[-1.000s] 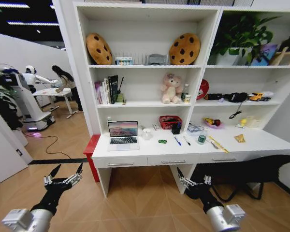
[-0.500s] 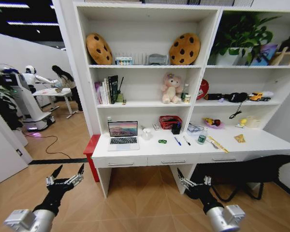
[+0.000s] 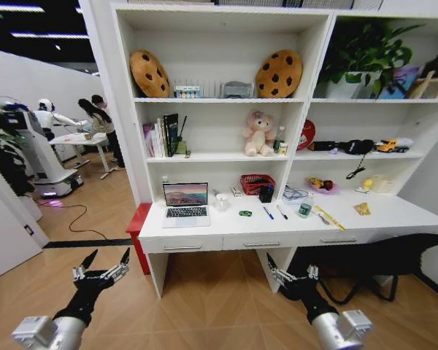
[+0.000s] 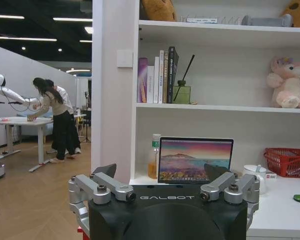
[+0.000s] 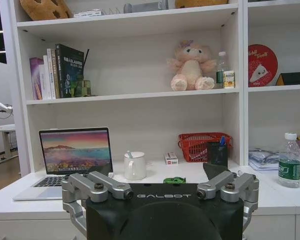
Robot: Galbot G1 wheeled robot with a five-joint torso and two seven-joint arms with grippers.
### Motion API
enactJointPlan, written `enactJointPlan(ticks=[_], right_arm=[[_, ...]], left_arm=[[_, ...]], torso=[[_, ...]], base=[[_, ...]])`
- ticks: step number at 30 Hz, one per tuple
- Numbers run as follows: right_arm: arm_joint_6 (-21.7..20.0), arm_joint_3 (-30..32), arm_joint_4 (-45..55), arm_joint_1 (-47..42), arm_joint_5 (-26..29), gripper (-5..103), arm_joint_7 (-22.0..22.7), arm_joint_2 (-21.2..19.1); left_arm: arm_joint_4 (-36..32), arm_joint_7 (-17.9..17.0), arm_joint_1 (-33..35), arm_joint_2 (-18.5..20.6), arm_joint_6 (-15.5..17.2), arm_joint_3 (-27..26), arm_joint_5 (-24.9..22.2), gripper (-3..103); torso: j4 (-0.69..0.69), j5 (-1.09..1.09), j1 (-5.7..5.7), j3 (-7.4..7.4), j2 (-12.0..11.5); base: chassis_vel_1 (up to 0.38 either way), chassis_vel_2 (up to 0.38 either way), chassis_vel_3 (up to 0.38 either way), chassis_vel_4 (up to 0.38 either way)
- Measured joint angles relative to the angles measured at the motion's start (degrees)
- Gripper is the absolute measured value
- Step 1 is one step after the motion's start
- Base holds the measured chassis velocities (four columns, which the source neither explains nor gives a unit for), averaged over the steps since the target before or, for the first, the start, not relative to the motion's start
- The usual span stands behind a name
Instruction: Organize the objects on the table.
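The white table (image 3: 204, 232) stands ahead across a stretch of wooden floor. On it sit an open silver laptop (image 3: 186, 204), a tiny green toy car (image 3: 245, 214), a blue pen (image 3: 268, 213), a black pen (image 3: 282, 212) and a small green-labelled bottle (image 3: 304, 210). My left gripper (image 3: 108, 255) hangs open higher than the table top, short of the table's left end. The right gripper (image 3: 290, 271) is open too, above the height of the table's front edge. In the left wrist view the left gripper (image 4: 161, 172) faces the laptop (image 4: 195, 161). In the right wrist view the right gripper (image 5: 157, 172) faces the toy car (image 5: 175, 180).
At the back of the table are a red basket (image 3: 257, 184), a white mug (image 3: 222, 202) and a black pen holder (image 3: 266, 195). A yellow ruler (image 3: 328, 216) lies at the right. Shelves above hold a pink plush bear (image 3: 260, 133) and books. A red stool (image 3: 137, 219) stands beside the table's left end.
My left gripper has crept slightly forward and to the right. The right gripper and the things on the table have stayed put.
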Motion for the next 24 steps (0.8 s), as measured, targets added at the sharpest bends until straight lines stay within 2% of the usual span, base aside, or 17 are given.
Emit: enactJointPlan(ticks=[7,11,17,24], right_arm=[[1.1,0.1,-0.2,0.0,0.4,100,-0.6,0.1],[4.4,0.3,-1.2,-0.1,0.4,100,-2.7,-0.1],[4.8,0.4,-1.2,-0.2,0.4,100,-2.9,0.0],[4.8,0.2,-1.1,-0.3,0.1,100,-2.9,1.0]], left_arm=[[0.0,0.1,0.3,-0.1,0.0,0.3,0.6,99],[0.0,0.1,0.3,-0.5,0.0,0.6,1.0,99],[0.0,0.1,0.5,-0.9,0.0,0.7,1.4,97],[0.0,0.1,0.5,-0.7,-0.1,0.2,1.3,98]], torso=[[0.00,0.00,0.00,0.00,0.0],[0.00,0.00,0.00,0.00,0.0],[0.00,0.00,-0.01,-0.01,0.0],[0.00,-0.01,-0.01,0.00,0.0]], base=[[0.000,0.000,0.000,0.000],[0.000,0.000,0.000,0.000],[-0.030,0.026,0.022,-0.026],[-0.135,0.144,0.150,-0.143]])
